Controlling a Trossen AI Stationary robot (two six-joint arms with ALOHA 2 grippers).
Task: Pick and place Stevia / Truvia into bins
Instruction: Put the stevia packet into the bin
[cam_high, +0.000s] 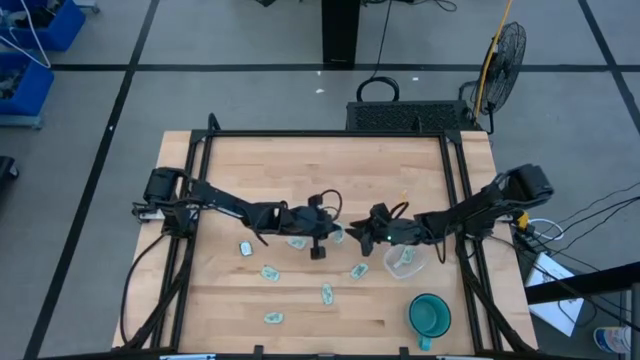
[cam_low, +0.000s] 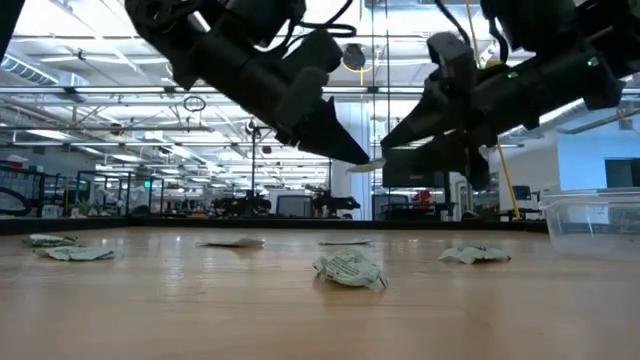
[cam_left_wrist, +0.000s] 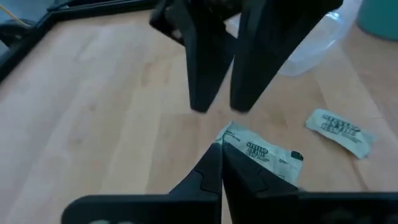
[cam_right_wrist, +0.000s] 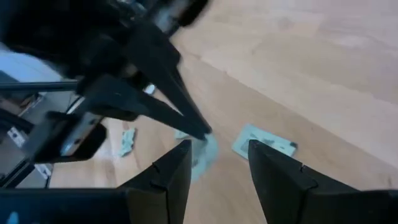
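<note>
Left gripper (cam_left_wrist: 221, 163) clenched on a Stevia packet (cam_left_wrist: 261, 153), lifted mid-table; right gripper (cam_right_wrist: 217, 158) spread, facing it. For a handover, I'd seat the packet between right's fingers before releasing. Clear bin (cam_high: 404, 262) sits near right.

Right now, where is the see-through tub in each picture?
High view: clear tub lower right of middle, under the right arm.
Low view: at the right edge.
Left wrist view: upper right, behind the other arm's fingers.
Right wrist view: not in it.
Shared landmark: the teal cup, beside the tub in the high and left wrist views.
</note>
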